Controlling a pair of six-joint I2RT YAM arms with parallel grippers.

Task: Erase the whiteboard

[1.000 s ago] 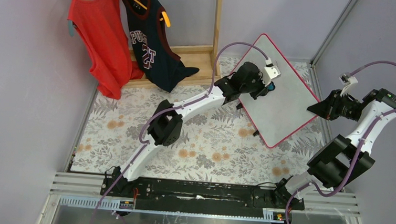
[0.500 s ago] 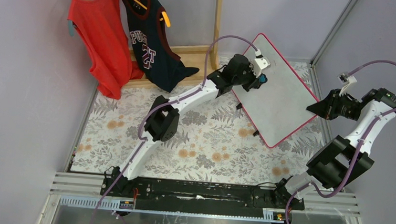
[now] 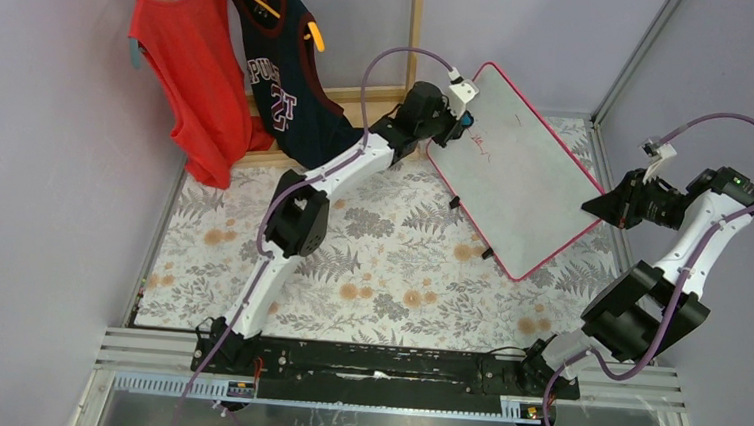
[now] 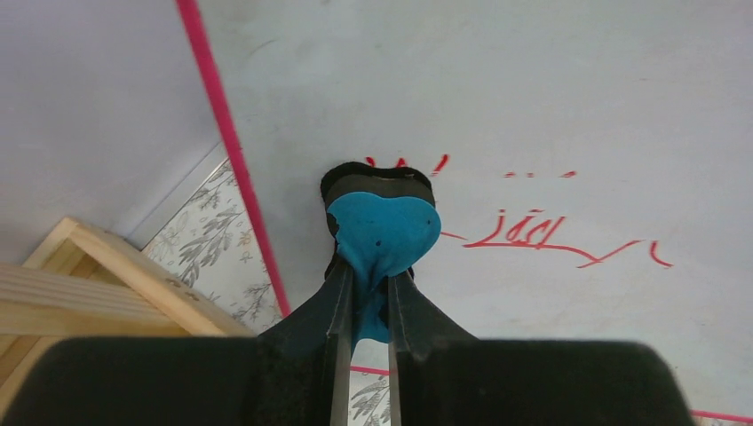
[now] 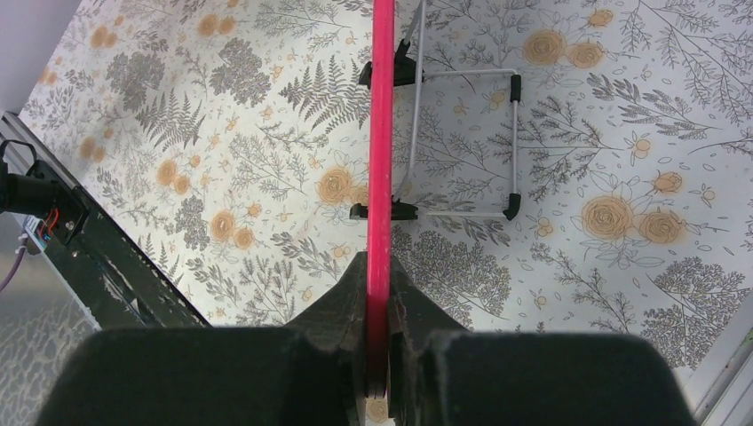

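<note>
- whiteboard stands tilted on floral table, far-right part, propped on wire stand.
- L gripper: jaws pinch blue eraser, its dark felt against the board nr upper-left edge, just beside red marks.
- R gripper: jaws clamped on board's pink-red frame, right edge.
- Red tank top & navy jersey hang back left.
</note>
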